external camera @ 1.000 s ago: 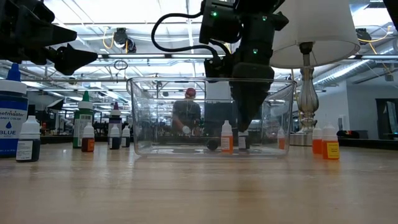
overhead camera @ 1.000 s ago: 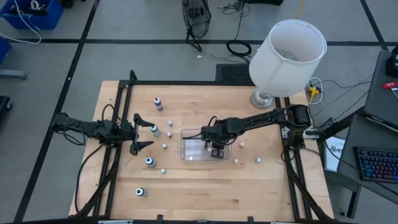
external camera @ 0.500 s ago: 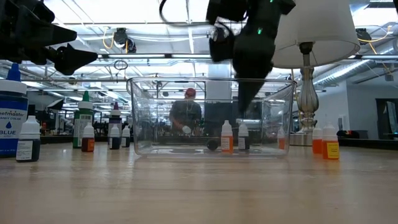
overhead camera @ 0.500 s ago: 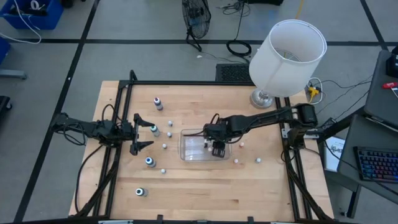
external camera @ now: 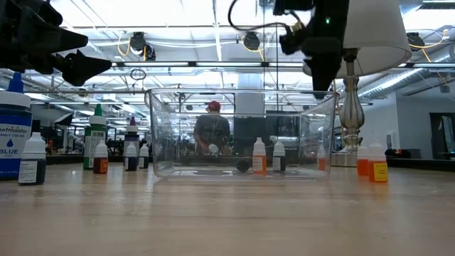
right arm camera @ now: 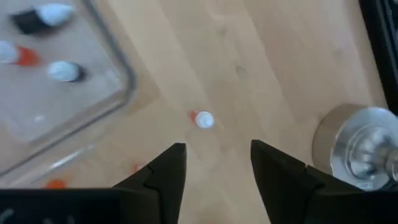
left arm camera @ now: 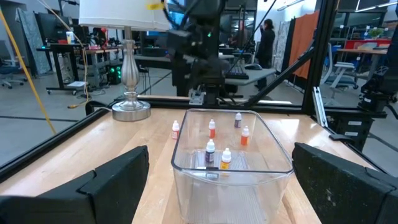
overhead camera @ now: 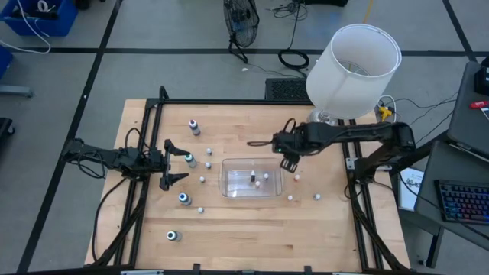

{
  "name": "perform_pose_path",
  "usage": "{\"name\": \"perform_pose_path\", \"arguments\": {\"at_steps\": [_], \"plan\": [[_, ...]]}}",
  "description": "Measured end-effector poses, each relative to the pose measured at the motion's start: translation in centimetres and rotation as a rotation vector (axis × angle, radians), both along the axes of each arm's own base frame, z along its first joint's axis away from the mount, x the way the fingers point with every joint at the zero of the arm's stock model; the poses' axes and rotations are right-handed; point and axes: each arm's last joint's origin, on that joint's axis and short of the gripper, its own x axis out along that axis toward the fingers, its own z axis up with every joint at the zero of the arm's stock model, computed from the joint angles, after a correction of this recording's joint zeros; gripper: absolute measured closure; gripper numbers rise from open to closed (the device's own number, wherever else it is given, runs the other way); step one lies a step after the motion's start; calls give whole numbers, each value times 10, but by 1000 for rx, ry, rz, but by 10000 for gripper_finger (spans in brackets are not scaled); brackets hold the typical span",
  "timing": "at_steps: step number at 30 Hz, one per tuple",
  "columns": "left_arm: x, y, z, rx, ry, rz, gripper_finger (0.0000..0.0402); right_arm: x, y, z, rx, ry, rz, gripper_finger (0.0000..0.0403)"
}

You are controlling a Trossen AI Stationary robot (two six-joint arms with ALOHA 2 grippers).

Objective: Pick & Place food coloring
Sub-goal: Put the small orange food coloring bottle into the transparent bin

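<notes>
The clear tub [overhead camera: 229, 187] stands mid-table with three tiny bottles in it; in the low view two stand upright [external camera: 259, 156] [external camera: 279, 156] and a dark one lies beside them [external camera: 243, 165]. More food coloring bottles stand scattered left of the tub [overhead camera: 184, 198] and right of it [overhead camera: 296, 176]. My right gripper [overhead camera: 289, 162] hangs open above the table, just beyond the tub's far right corner. A white-capped orange bottle [right arm camera: 202, 119] stands ahead of its fingers [right arm camera: 214, 163]. My left gripper [overhead camera: 174, 164] waits open at the table's left, facing the tub [left arm camera: 186, 168].
A lamp with a white shade [overhead camera: 353, 61] stands at the far right corner, its metal base [right arm camera: 360, 143] close to my right gripper. Black frame rails [overhead camera: 145, 153] run along the table's sides. A larger blue-labelled bottle [external camera: 14, 142] stands at the left. Bare wood lies near the front edge.
My right gripper has risen out of the tub and swung toward the table's right and far edge, and now hangs outside the tub. A white-capped bottle stands in the tub where its fingers were. The left arm has kept still.
</notes>
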Motion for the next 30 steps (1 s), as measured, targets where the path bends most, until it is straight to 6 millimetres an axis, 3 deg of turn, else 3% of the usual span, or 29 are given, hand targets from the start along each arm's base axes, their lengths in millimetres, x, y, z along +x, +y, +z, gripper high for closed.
{"name": "perform_pose_path", "arguments": {"at_steps": [8,13,22,30], "plan": [[0,0,0,0,0,0,11,-12,-29,-52,54,34,-29,167],[0,0,0,0,0,0,11,-15,-43,-76,100,-34,-35,153],[0,0,0,0,0,0,11,-18,-50,-103,151,-103,-40,155],[0,0,0,0,0,0,11,-20,-49,-107,164,-104,-34,160]]}}
